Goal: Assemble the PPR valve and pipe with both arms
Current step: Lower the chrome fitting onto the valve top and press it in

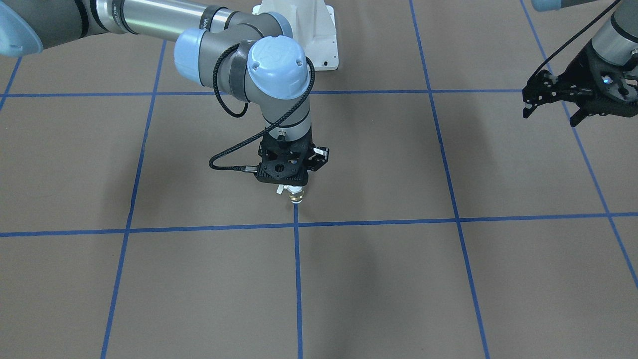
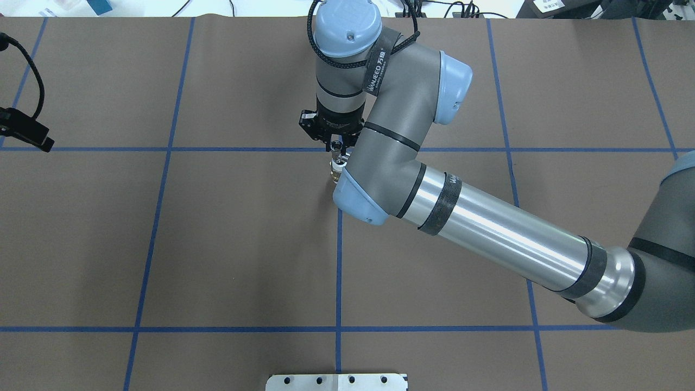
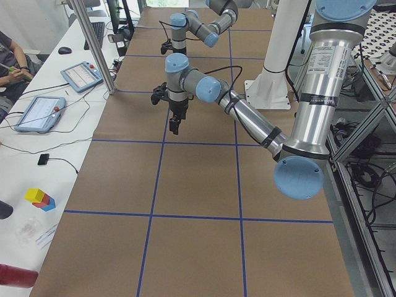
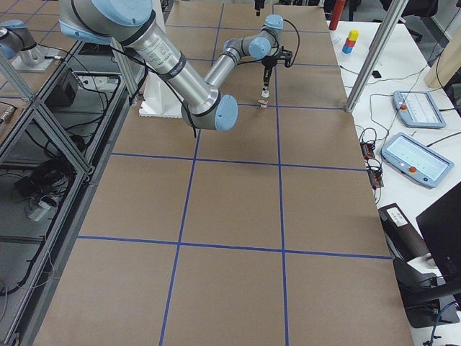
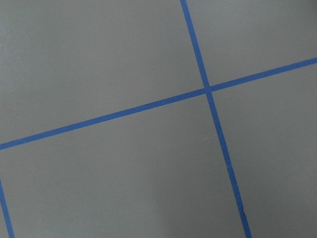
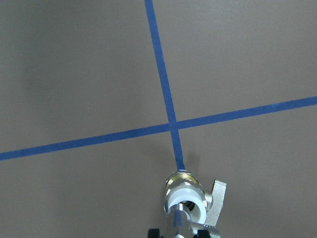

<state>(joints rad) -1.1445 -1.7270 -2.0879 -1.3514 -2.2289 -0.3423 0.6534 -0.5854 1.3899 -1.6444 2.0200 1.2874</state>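
My right gripper (image 1: 294, 188) points straight down near a blue tape crossing. It is shut on the pipe (image 6: 177, 220), a short silvery piece that sits in the upper white ring of the PPR valve (image 6: 189, 198). The valve has a brass middle and a white side handle. It hangs upright below the fingertips (image 1: 296, 198), above or on the paper; I cannot tell which. It also shows in the overhead view (image 2: 337, 172). My left gripper (image 1: 551, 112) is open and empty, raised well off to the side, apart from the valve.
Brown paper with a blue tape grid (image 1: 296, 224) covers the table. The white bolted pedestal (image 1: 299, 30) stands behind the right arm. Tablets (image 3: 37, 111) and coloured blocks (image 3: 40, 198) lie on the side bench beyond the table edge.
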